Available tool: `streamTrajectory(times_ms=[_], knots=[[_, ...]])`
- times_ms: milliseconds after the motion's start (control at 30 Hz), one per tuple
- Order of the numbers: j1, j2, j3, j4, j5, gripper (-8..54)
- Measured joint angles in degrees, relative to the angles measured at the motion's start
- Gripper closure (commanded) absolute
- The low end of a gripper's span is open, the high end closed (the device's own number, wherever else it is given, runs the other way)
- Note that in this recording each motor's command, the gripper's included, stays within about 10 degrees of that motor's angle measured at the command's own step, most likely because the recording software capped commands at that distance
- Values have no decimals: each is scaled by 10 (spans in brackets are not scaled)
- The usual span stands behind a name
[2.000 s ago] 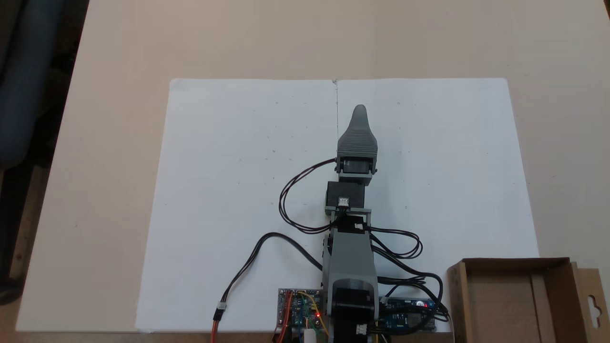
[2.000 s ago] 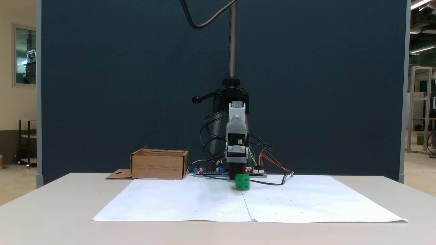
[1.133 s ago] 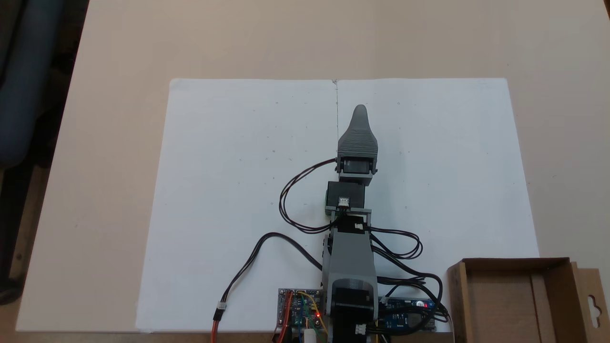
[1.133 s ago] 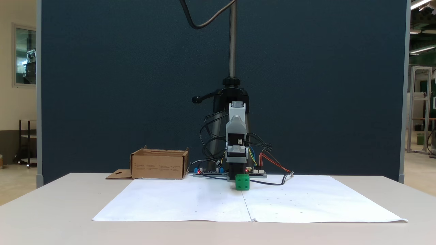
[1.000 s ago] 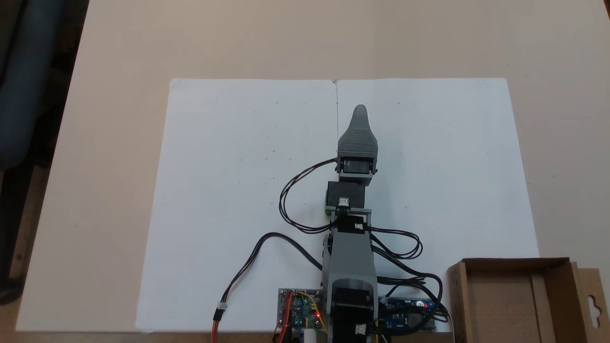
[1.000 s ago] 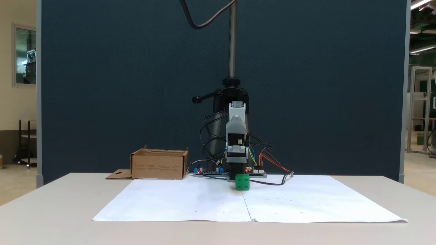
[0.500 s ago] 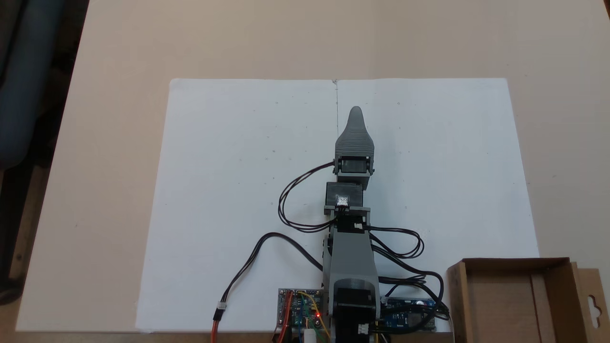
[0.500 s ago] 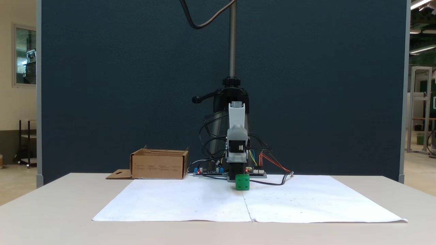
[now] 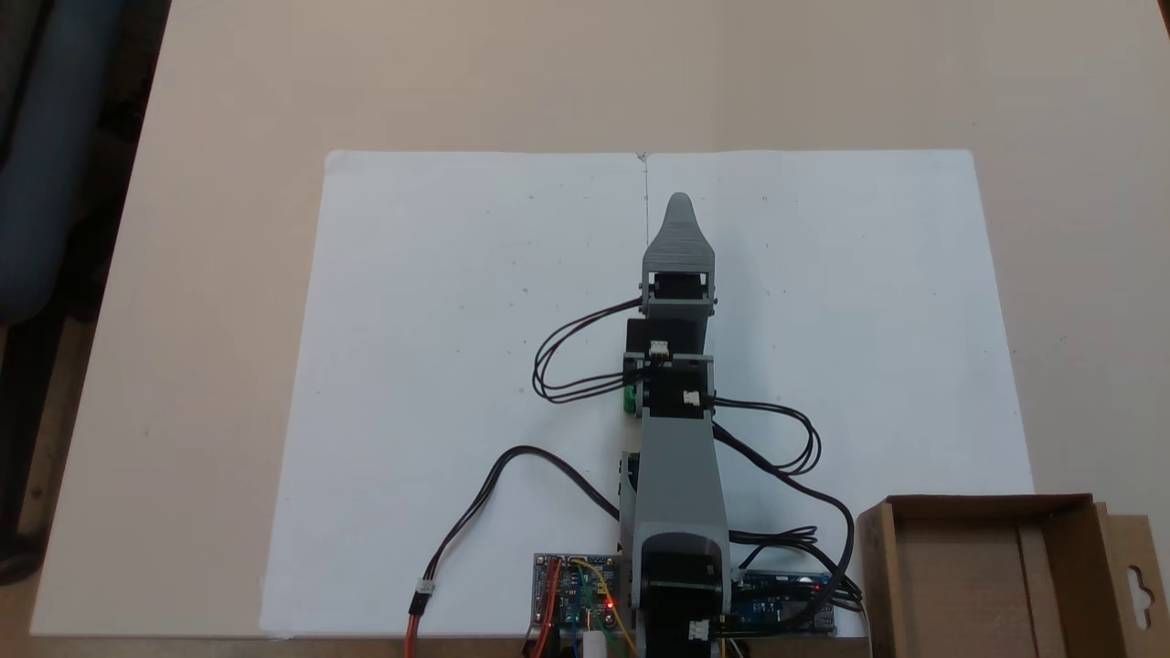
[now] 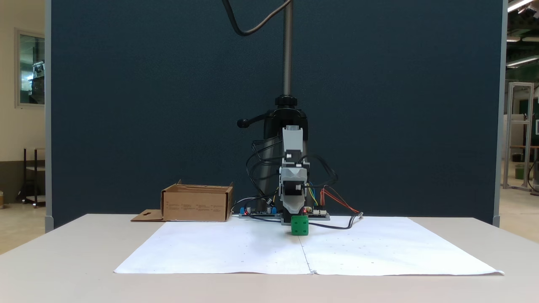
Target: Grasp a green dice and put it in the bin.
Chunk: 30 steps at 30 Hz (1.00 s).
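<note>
So the green dice (image 10: 299,225) is sitting on the white paper sheet (image 9: 439,366) in the middle of the bench (image 9: 228,91), right on the paper's centre seam. From above, most of it is tucked under the arm (image 9: 675,475), and you just get a sliver of green (image 9: 629,399) poking out beside the wrist joint.

The gripper (image 9: 678,206) reaches out past the dice toward the far edge of the paper. Looking down, only one grey tapered jaw shows with the other hidden beneath it, and head-on the arm's own body is in the way, so I honestly can't tell if it's spread or pressed together.

The bin (image 9: 978,576) is off at the near right corner in the top-down shot, well apart from the dice, with its hang-hole tab (image 9: 1138,580) sticking out to the side. It looks empty inside.

Black cables (image 9: 567,366) loop out beside the arm across the paper, and two circuit boards (image 9: 571,594) with little red lights sit at the base. A dark blue partition (image 10: 126,105) and a stand pole (image 10: 287,46) are behind everything.
</note>
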Motion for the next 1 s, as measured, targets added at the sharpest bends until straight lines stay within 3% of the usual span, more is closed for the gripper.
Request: streamTrajectory(times_ms=[1000], knots=[[-2,0,-310,512,1,32]])
